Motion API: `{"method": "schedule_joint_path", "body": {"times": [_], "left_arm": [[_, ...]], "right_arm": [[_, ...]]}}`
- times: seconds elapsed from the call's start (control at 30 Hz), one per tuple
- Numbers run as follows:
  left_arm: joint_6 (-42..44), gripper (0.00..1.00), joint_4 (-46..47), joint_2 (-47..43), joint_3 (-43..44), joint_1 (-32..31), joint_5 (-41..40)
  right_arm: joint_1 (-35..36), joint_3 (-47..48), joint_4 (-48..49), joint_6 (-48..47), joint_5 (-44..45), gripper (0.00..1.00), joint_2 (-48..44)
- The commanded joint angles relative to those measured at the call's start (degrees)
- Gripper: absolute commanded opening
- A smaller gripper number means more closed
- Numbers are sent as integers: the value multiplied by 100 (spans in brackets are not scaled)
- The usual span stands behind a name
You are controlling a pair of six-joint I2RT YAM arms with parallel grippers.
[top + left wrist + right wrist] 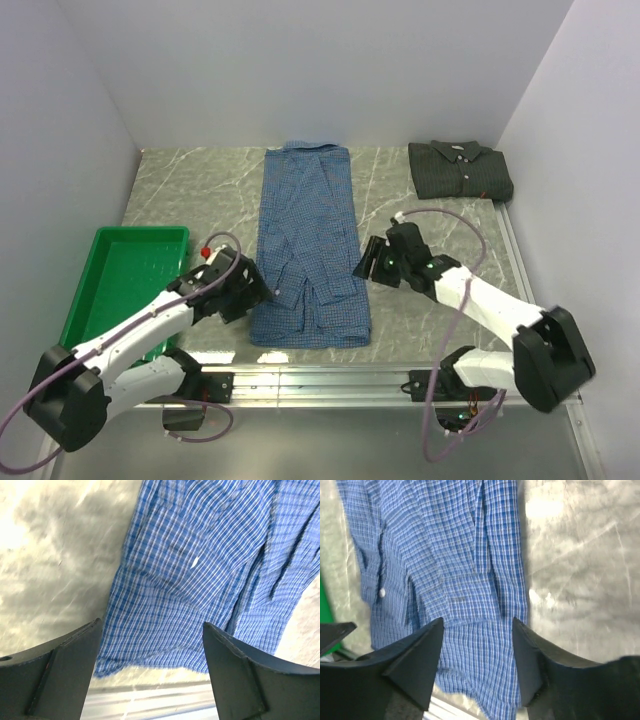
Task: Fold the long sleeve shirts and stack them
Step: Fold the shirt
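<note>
Your blue checked shirt lies at frame centre; left gripper and right gripper flank it, fingers released, holding nothing (dark folded shirt sits upper right).

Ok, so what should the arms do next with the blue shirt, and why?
Probably lower both jaws onto the near hem corners of the blue shirt and close. It lies flat, sleeves folded in, at full length, and both jaws hang open beside its near end.

A blue checked shirt lies flat on the counter between the left pincer and the right pincer; a dark shirt sits folded far right.
</note>
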Motion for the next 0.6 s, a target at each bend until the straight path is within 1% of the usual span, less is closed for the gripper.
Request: {"method": "schedule_joint_path", "body": {"times": [0.0,0.1,0.13,0.27,0.33,0.47,0.57], "left_arm": [[-126,87,-662,-157,-126,-10,332],[-170,84,-636,-201,-416,-10,665],[-171,84,-610,-201,-486,-19,762],[-188,80,-338,-113,-759,-19,974],[-188,78,-206,-60,-847,-19,1097],[-214,72,-12,71,-979,-19,1273],[-197,67,41,81,-1084,-19,1404]], "right_arm": [[10,-371,-653,93,60,66,-520],[2,-713,-768,215,-203,68,-811],[10,-880,-760,242,-413,68,-863],[19,-1215,-690,374,-661,68,-996],[19,-1407,-488,453,-731,68,-1004],[89,-1584,-58,690,-1143,66,-768],[308,-1567,-48,743,-1154,66,-627]]}}
